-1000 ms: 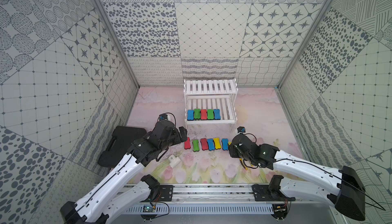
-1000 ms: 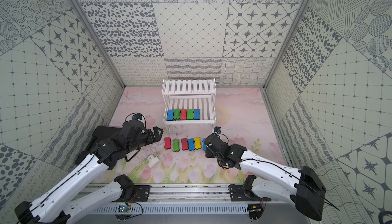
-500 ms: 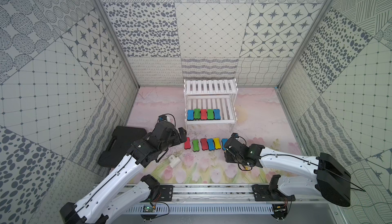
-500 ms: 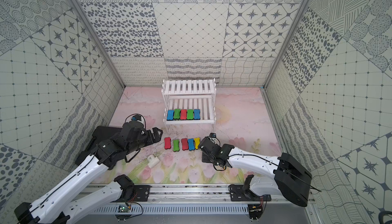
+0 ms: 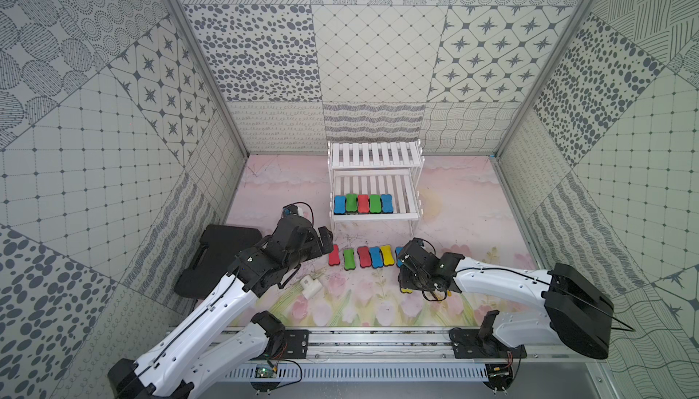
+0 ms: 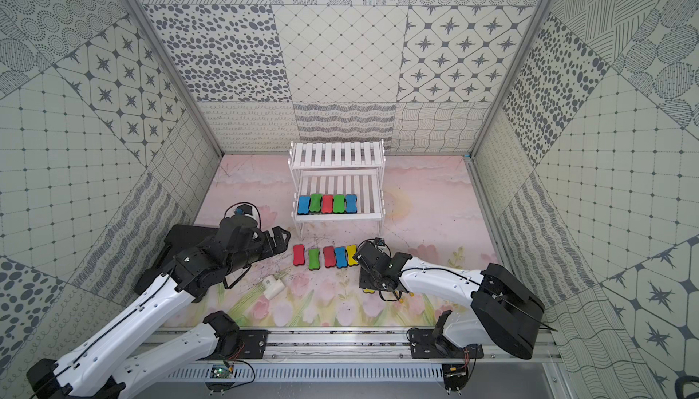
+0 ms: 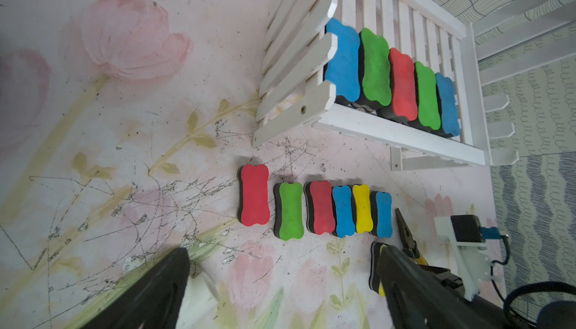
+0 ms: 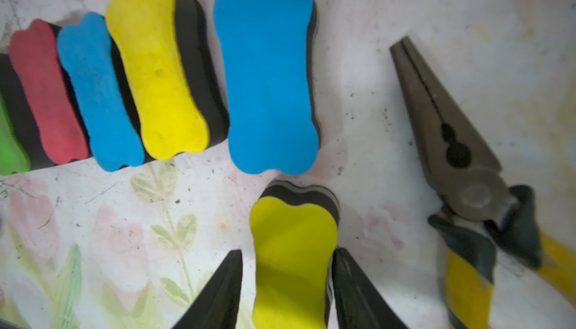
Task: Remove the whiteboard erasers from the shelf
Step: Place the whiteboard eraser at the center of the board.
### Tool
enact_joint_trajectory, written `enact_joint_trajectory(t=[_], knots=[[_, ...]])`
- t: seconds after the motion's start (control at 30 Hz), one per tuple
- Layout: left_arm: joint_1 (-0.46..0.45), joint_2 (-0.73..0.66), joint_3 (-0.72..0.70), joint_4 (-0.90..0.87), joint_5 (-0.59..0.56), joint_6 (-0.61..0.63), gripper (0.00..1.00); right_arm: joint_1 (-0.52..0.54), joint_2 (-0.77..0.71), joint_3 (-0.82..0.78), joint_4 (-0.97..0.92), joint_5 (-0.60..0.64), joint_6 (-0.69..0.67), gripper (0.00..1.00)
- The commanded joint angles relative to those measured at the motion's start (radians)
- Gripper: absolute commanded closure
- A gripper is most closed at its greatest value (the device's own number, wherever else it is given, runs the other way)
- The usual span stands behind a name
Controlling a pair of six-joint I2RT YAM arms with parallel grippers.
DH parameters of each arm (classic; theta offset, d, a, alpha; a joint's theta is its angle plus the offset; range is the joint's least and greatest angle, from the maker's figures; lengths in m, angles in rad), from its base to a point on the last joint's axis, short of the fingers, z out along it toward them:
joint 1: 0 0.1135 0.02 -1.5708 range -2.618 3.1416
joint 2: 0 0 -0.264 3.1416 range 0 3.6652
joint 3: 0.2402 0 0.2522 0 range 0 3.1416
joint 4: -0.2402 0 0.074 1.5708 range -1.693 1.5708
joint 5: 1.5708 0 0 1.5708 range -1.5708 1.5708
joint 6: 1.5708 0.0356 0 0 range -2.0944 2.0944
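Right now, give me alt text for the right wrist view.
A yellow eraser sits between the fingers of the right end effector, over a floral mat. Nearby lie a row of coloured erasers and yellow-handled pliers.

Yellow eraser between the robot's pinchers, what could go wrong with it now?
The right gripper closely flanks the yellow eraser; pulling away might drag or tip it.
The blue eraser and pliers lie close by; a swing could knock them.
Five erasers on the shelf are packed together; grabbing one may push its neighbours.
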Motion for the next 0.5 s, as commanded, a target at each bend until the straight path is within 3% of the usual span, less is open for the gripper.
enact_joint_trajectory(t=[0.0,0.27,0.47], knots=[[0.008,0.004,0.019,-0.015,-0.005,0.016,0.00,-0.005,-0.046,0.041,-0.013,0.031,-0.022,0.47],[0.008,0.005,0.030,-0.009,0.010,0.034,0.01,-0.011,-0.261,0.097,-0.053,0.145,-0.117,0.46],[0.008,0.009,-0.002,0.015,0.031,0.026,0.00,-0.068,-0.215,0.284,-0.066,0.201,-0.257,0.47]])
